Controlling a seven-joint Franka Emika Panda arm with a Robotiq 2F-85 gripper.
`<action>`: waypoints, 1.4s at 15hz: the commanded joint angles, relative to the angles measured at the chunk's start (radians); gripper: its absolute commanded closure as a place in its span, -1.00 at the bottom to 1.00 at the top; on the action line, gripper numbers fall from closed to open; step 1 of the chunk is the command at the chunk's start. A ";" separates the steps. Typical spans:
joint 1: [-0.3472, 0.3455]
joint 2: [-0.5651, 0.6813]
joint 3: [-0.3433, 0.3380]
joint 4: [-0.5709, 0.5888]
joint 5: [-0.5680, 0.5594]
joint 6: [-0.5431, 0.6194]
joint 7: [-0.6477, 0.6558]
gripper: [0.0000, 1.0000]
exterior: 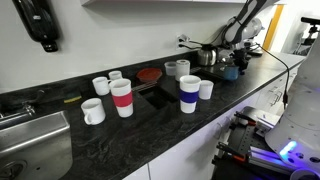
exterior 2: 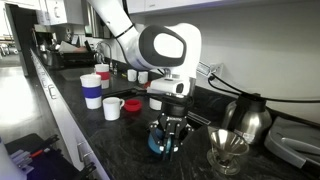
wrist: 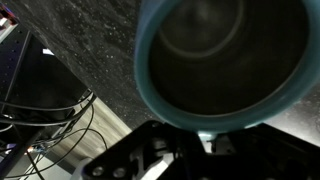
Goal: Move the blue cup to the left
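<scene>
1. The gripper (exterior 2: 168,140) points straight down over the counter (exterior 2: 100,150), on the side of the metal kettle (exterior 2: 250,118) that faces the row of mugs. Its fingers are at the blue cup (exterior 2: 157,146).
2. I cannot tell from these views whether the fingers are clamped on the cup wall or only straddle it. The wrist view shows the cup's open mouth (wrist: 225,60) close under the camera, but not the contact points.
3. The blue cup stands upright near the kettle, in an exterior view (exterior: 231,72) at the far end of the counter from the sink.
4. Step in hand, as I judge it: securing the grasp before moving the cup.
5. To do it well, I would confirm firm contact on the cup wall before any lift.
6. I would lift only enough to clear the counter and keep the cup upright.
7. I would travel away from the glass funnel (exterior 2: 228,152), which stands just in front of the kettle and looks fragile.
8. I would stop short of the white mug (exterior 2: 112,107), the nearest cup on the side away from the kettle.
</scene>
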 commanded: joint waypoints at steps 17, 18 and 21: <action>0.089 -0.516 0.222 -0.187 -0.011 -0.078 -0.307 0.91; 0.095 -0.534 0.239 -0.193 0.001 -0.081 -0.317 0.91; 0.119 -0.559 0.280 -0.193 0.039 -0.147 -0.362 0.91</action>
